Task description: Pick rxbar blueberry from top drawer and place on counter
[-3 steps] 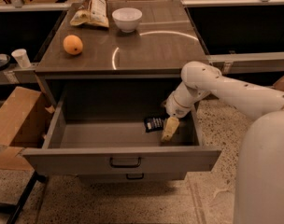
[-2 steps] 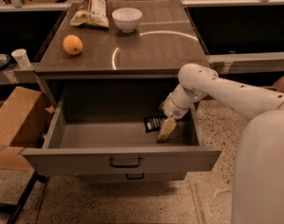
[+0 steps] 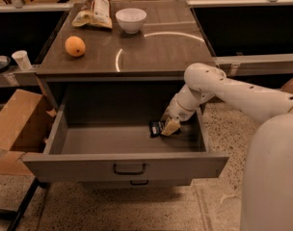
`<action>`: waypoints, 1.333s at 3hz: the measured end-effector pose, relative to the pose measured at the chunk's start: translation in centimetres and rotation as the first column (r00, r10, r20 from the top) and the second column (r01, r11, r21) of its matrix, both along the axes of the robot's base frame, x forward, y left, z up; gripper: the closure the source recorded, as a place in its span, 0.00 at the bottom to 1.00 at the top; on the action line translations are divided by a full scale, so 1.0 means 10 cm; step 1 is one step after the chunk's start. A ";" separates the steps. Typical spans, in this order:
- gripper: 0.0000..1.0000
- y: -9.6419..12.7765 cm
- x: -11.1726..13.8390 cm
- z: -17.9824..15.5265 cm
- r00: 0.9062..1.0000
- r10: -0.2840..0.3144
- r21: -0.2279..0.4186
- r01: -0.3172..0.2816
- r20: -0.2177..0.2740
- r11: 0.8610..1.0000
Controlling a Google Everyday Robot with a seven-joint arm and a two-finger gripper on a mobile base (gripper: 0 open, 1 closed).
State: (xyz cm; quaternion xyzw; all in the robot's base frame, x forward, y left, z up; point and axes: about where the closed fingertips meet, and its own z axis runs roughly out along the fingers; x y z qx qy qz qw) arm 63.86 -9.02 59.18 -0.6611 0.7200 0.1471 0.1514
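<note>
The top drawer is pulled open below the counter. The rxbar blueberry, a small dark bar, lies on the drawer floor at the back right. My gripper reaches down into the drawer from the right on the white arm. Its tan tip sits right against the bar's right end and covers part of it. I cannot tell whether it has hold of the bar.
On the counter are an orange, a white bowl and a tan crinkled bag. The lower drawer's handle shows under the open drawer. A cardboard box stands at the left. A white cup stands on a side ledge.
My gripper has shifted a little to the left and back inside the drawer, closer over the bar's right end. The bar has stayed in about the same spot.
</note>
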 end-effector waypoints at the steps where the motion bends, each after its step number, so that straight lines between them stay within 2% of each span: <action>1: 0.94 0.00 0.00 0.02 1.000 0.000 0.000 0.000 0.000 1.000; 2: 1.00 -0.06 -0.01 0.21 0.997 -0.020 0.035 0.017 0.076 0.999; 3: 1.00 -0.18 -0.07 0.72 0.981 -0.044 0.089 0.027 0.191 0.996; 4: 1.00 -0.30 -0.11 1.29 0.951 -0.063 0.136 0.022 0.303 0.990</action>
